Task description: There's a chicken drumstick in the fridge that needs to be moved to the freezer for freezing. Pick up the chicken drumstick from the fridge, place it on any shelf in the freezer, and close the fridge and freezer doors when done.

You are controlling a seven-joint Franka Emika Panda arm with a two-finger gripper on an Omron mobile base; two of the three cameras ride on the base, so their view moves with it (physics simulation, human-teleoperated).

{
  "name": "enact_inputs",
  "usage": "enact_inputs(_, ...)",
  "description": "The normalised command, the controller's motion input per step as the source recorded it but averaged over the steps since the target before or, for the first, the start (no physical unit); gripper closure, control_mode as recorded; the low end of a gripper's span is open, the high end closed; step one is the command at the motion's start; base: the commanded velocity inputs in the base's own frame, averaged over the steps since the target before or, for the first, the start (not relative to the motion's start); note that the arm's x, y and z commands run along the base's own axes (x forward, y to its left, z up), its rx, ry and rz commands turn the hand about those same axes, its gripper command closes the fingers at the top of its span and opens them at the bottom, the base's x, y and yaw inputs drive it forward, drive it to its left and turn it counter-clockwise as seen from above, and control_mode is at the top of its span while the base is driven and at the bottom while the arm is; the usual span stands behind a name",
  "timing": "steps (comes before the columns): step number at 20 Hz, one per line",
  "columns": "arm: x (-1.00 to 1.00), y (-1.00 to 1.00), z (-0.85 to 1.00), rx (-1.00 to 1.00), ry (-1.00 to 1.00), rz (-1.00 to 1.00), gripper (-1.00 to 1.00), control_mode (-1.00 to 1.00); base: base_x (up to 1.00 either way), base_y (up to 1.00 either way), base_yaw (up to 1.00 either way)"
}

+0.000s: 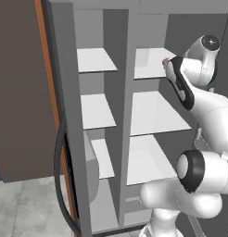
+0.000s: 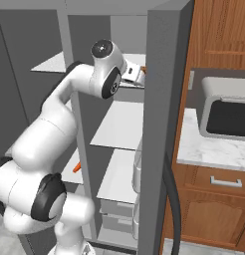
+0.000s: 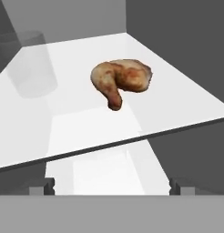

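Observation:
The golden-brown chicken drumstick (image 3: 122,79) lies on a broad white upper shelf (image 3: 177,98) of the fridge (image 1: 157,113), with its thin end pointing toward me. My gripper (image 3: 113,185) is open and hovers in front of the shelf's edge, a short way from the meat and not touching it. From the right base view, the gripper (image 2: 132,74) reaches in at the top fridge shelf, and the drumstick (image 2: 141,74) peeks out beside the door edge. The freezer (image 1: 97,111), with its narrow white shelf (image 1: 95,60), stands open on the left. Both doors (image 1: 65,115) (image 2: 162,124) are swung wide.
A pale translucent jar (image 3: 32,63) stands on the same shelf, left of the drumstick. Grey drawers (image 2: 114,209) sit low in the fridge. A small orange item (image 2: 77,167) lies low behind the arm. A microwave (image 2: 226,109) rests on the marble counter to the right, among wooden cabinets.

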Motion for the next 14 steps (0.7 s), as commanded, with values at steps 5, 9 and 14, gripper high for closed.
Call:
enact_inputs(5,0.49,-0.10,-0.04,0.00,0.01,0.00,-1.00,-1.00,0.00,0.00,0.00)
enact_inputs(9,0.44,-0.11,-0.12,0.00,0.01,0.01,-1.00,-1.00,0.00,0.00,0.00)
enact_inputs(14,0.40,-0.02,-0.17,0.00,0.00,0.00,-1.00,-1.00,0.00,0.00,0.00)
